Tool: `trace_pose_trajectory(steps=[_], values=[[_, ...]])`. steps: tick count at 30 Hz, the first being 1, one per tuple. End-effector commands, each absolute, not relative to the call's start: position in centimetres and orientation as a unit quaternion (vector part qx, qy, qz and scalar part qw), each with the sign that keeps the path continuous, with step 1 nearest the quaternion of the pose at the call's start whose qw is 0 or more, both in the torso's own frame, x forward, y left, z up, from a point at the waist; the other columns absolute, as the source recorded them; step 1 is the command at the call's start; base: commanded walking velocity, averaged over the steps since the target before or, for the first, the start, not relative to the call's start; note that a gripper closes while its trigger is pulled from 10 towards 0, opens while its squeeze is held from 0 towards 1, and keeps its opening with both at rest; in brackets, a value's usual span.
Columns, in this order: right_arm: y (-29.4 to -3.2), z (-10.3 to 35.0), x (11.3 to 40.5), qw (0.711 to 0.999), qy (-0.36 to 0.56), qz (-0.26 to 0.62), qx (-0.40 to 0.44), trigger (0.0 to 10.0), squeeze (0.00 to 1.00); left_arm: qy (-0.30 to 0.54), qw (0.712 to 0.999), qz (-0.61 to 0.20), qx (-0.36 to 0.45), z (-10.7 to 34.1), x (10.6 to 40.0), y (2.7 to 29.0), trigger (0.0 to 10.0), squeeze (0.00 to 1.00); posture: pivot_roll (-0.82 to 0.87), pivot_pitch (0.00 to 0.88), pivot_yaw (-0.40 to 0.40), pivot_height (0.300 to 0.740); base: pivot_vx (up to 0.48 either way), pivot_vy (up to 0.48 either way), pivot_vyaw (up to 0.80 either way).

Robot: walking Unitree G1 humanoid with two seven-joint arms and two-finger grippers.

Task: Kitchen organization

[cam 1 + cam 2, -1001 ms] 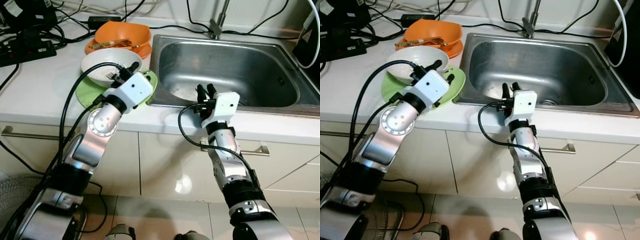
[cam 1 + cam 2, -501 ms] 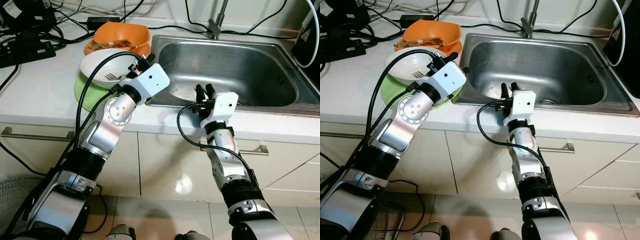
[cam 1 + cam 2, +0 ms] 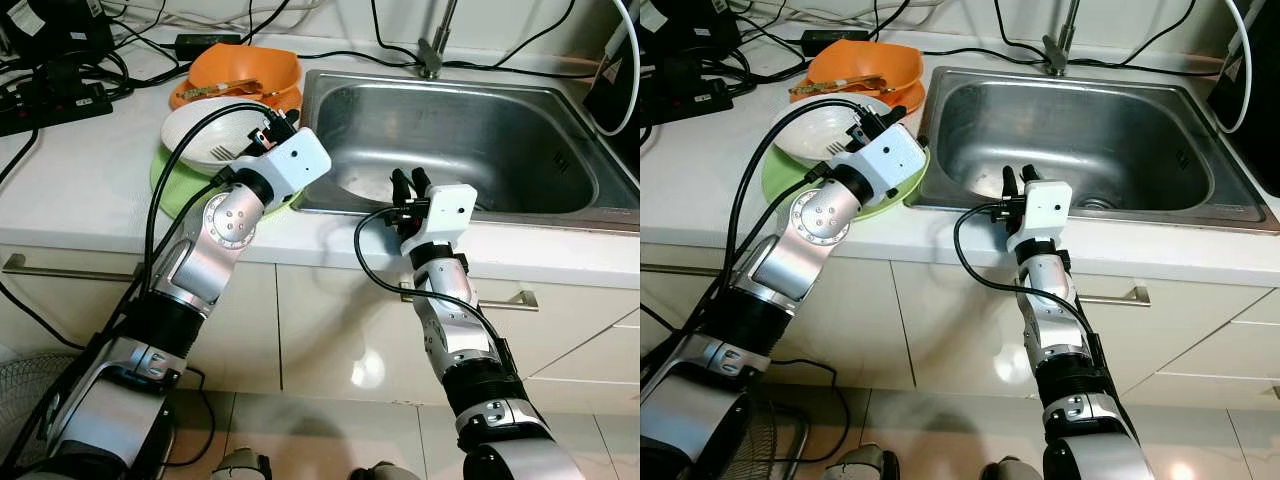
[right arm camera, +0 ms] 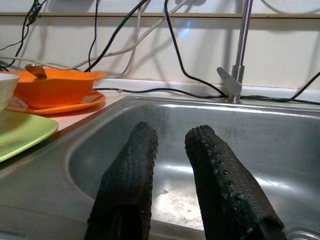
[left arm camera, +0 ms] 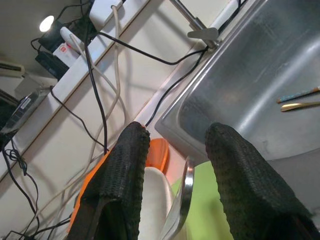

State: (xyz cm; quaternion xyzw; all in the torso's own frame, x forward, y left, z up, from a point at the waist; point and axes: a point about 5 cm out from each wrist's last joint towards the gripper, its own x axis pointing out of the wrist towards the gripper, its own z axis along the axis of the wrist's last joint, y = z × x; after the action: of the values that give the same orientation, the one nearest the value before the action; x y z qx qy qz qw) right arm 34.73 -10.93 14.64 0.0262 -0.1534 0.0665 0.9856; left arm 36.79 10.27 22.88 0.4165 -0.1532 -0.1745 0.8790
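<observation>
White bowl [image 3: 215,135] is seen on the green plate [image 3: 178,182] on the worktop [image 3: 70,180], just left of the sink [image 3: 470,130]; a fork [image 3: 225,152] lies inside it. Nearest the camera, cabinet fronts with a bar handle [image 3: 520,297] are seen below the worktop edge. The right gripper [image 3: 407,181] is held at the sink's front rim, its fingers [image 4: 131,170] slightly parted with nothing between them, pointed into the basin. The left gripper [image 3: 275,122] is placed at the right edge of the white bowl, over the green plate; its fingers [image 5: 125,175] are spread, and in the left wrist view the bowl's rim and a shiny metal strip [image 5: 181,197] are seen in the gap between them; whether anything is touched cannot be told. Two thin utensils [image 5: 299,99] are seen lying in the sink in that view. Behind the white bowl, an orange bowl [image 3: 245,68] is stacked on an orange plate [image 3: 190,97], with a utensil [image 3: 222,88] in it. Further back, the tap [image 3: 435,45] and black cables [image 3: 60,70] are seen along the wall.
</observation>
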Motion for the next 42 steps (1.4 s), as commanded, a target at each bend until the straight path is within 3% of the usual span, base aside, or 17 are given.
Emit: trace_pose_trajectory(steps=[1, 3, 4, 6, 7, 34, 39, 42], values=[[-10.8, 14.3, 34.8, 0.987, -0.143, 0.067, 0.031, 10.0, 0.0, -0.151, 0.879, -0.171, 0.419, 23.0, 36.8, 10.4, 10.0, 0.0, 0.09, 0.071, -0.023, 0.718, 0.0, 0.0, 0.0], [-10.8, 14.3, 34.8, 0.987, -0.143, 0.067, 0.031, 10.0, 0.0, -0.146, 0.879, -0.173, 0.42, 22.7, 36.8, 10.5, 10.0, 0.0, 0.09, 0.071, -0.023, 0.718, 0.0, 0.0, 0.0], [-10.8, 14.3, 34.8, 0.987, -0.142, 0.066, 0.031, 10.0, 0.0, -0.143, 0.878, -0.174, 0.423, 22.5, 36.8, 10.5, 4.1, 0.0, 0.08, 0.072, -0.023, 0.718, 0.0, 0.0, 0.0], [-10.8, 14.3, 34.8, 0.987, -0.142, 0.066, 0.031, 10.0, 0.0, -0.143, 0.877, -0.175, 0.424, 22.5, 36.8, 10.5, 4.1, 0.0, 0.08, 0.072, -0.023, 0.718, 0.0, 0.0, 0.0], [-10.8, 14.3, 34.8, 0.987, -0.141, 0.065, 0.031, 10.0, 0.0, -0.143, 0.877, -0.175, 0.424, 22.5, 36.8, 10.5, 0.0, 0.0, 0.08, 0.072, -0.023, 0.718, 0.0, 0.0, 0.0], [-10.4, 14.2, 34.9, 0.987, -0.136, 0.073, 0.032, 10.0, 0.0, -0.145, 0.863, -0.165, 0.454, 22.9, 36.5, 10.7, 0.0, 0.0, 0.09, 0.069, -0.026, 0.718, 0.0, 0.0, 0.0], [-10.3, 14.3, 35.0, 0.987, -0.137, 0.075, 0.033, 10.0, 0.0, -0.177, 0.848, -0.147, 0.477, 24.5, 36.3, 10.7, 0.0, 0.0, 0.09, 0.061, -0.027, 0.718, 0.0, 0.0, 0.0], [-10.3, 14.3, 35.0, 0.987, -0.137, 0.076, 0.033, 10.0, 0.0, -0.212, 0.817, -0.126, 0.522, 26.2, 36.0, 10.5, 0.0, 0.0, 0.09, 0.055, -0.028, 0.718, 0.0, 0.0, 0.0]])
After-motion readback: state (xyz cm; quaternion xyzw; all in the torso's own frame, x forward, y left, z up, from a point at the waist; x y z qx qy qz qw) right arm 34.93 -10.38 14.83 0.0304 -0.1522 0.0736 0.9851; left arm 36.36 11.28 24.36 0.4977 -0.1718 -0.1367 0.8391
